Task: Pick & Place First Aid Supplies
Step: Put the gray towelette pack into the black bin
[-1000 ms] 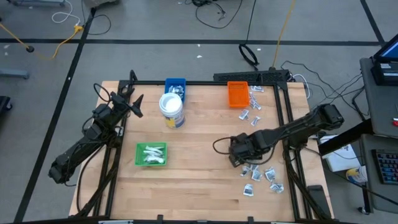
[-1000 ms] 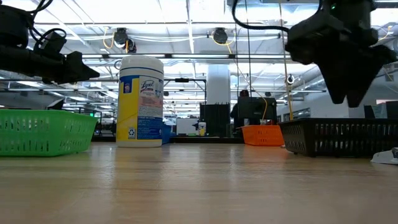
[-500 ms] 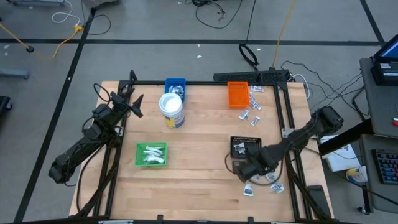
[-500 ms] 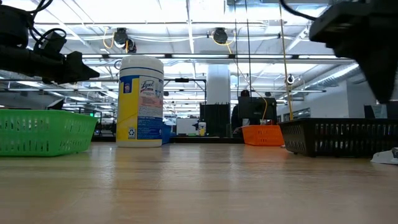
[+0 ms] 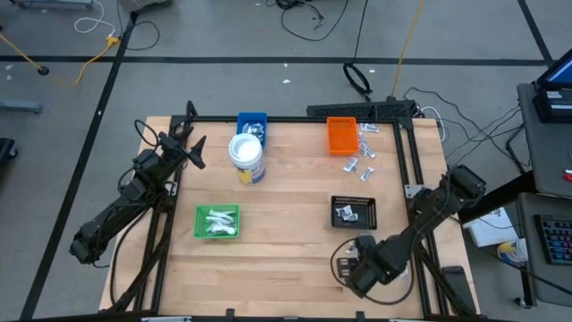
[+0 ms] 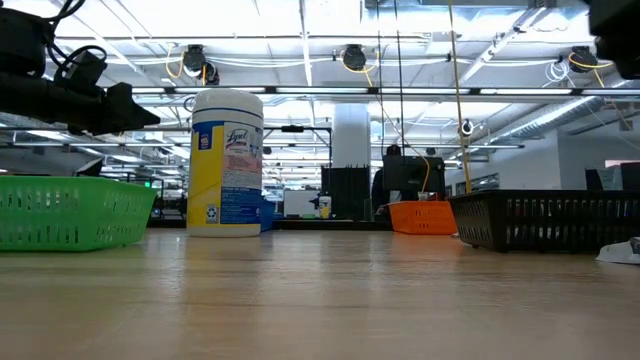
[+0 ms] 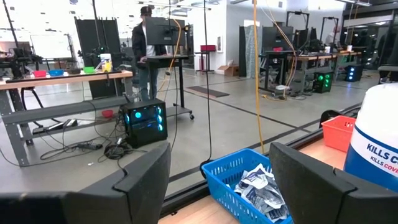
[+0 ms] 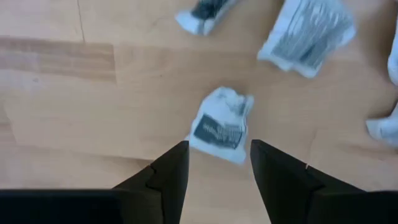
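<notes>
A: High view, obstacles first. Bench (image 5: 286, 259) carries a green tray (image 5: 218, 222) with packets in it, a black basket (image 5: 355, 213) with a few more, an orange tray (image 5: 340, 135) and a blue tray (image 5: 252, 122) at the far edge. White tub (image 5: 247, 158) stands upright just in front of the blue tray.

B: Loose stock?

A: Scattered packets (image 5: 363, 157) lie beside the orange tray. Right gripper (image 5: 357, 268) is low over the near right of the bench, its arm covering the pile there. Right wrist view: one crumpled white packet (image 8: 219, 126) lies flat on the wood just ahead of the fingertips (image 8: 173, 163), jaws partly open, holding nothing. Its long axis runs slightly oblique to the jaw gap. Other packets sit around it, apart.

B: Readable print?

A: Tub label reads "Lysol" in the low view and "KILLS COV…" in the left wrist view. Packet print is too blurred.

B: Left side?

A: Left gripper (image 5: 193, 152) waits raised at the far left edge, jaws wide, empty, facing the blue tray. A person stands at a desk in the room behind.
</notes>
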Tool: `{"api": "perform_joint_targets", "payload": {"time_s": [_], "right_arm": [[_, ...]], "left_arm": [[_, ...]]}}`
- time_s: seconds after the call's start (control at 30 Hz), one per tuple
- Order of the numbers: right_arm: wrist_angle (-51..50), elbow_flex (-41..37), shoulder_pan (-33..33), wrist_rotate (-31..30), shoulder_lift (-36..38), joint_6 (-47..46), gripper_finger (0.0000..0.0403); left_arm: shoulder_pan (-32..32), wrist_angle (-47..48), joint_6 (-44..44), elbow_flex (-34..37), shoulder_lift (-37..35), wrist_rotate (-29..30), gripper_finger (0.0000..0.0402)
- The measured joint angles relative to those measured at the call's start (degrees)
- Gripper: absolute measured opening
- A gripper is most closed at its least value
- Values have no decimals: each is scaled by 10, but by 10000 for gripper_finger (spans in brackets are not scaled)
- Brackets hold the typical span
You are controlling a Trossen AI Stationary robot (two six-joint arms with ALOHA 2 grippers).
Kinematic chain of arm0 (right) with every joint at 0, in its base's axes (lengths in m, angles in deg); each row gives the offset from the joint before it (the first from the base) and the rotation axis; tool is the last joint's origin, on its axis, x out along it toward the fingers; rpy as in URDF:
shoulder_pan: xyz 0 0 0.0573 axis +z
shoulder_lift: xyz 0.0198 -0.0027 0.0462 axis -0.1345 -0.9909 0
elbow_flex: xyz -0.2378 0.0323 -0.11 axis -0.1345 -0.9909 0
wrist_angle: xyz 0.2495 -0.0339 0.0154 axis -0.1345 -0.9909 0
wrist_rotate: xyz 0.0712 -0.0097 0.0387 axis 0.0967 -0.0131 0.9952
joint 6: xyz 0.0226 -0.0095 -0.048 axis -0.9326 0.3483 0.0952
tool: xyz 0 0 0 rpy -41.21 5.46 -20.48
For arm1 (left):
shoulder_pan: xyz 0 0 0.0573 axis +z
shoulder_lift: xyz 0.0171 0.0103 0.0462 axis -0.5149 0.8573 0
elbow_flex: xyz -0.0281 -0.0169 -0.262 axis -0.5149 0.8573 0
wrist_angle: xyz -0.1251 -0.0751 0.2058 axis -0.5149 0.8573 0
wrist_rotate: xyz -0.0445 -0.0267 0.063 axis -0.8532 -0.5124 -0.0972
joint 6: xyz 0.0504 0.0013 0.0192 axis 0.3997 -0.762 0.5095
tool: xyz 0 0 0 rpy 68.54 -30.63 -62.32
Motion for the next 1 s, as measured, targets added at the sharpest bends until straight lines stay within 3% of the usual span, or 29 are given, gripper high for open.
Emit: {"api": "perform_joint_targets", "payload": {"time_s": [0.77,1.0], "right_arm": [[15,15,12,0,-99,16,162],[41,15,11,-1,-103,33,87]], "left_arm": [[0,0,0,0,0,0,274],[0,0,0,0,0,0,274]]}}
